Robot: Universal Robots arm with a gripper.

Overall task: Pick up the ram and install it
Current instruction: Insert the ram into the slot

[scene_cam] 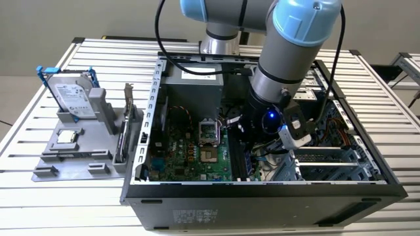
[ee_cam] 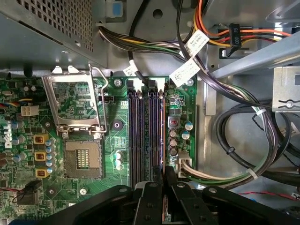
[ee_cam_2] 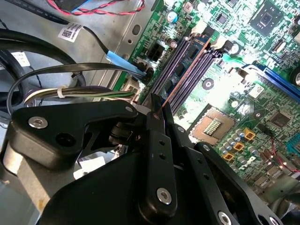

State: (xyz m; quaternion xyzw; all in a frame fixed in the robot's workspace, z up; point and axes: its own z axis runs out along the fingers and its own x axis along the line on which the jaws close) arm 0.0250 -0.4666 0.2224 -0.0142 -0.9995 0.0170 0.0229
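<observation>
Ram (ee_cam_2: 185, 70) shows in the second wrist view as a thin board seen edge-on, running from the gripper's tips along the outermost memory slot on the cable side. I cannot tell whether it is seated. The gripper (ee_cam_2: 157, 110) has its fingers drawn together on the near end of that edge; in the first wrist view the gripper (ee_cam: 164, 180) sits over the same end of the slots.

In the exterior view, one ribbed metal surface (scene_cam: 387, 118) carries everything. One open computer case (scene_cam: 262, 196) lies on it at the centre and lower part of the frame. The one arm (scene_cam: 288, 64) comes in from the upper centre and reaches steeply down into the case, its wrist low at the green motherboard's (scene_cam: 190, 152) side toward the exterior view's right.

One grey holder (scene_cam: 78, 152) stands at the exterior view's left, just beside the case. It carries one hard drive (scene_cam: 71, 98) upright in a blue frame, one card (scene_cam: 128, 123) with a metal bracket on edge, and one small square part (scene_cam: 68, 137) lying flat.

The first wrist view shows four dark memory slots (ee_cam: 136, 136) side by side, and one processor socket (ee_cam: 83, 159) near them.
</observation>
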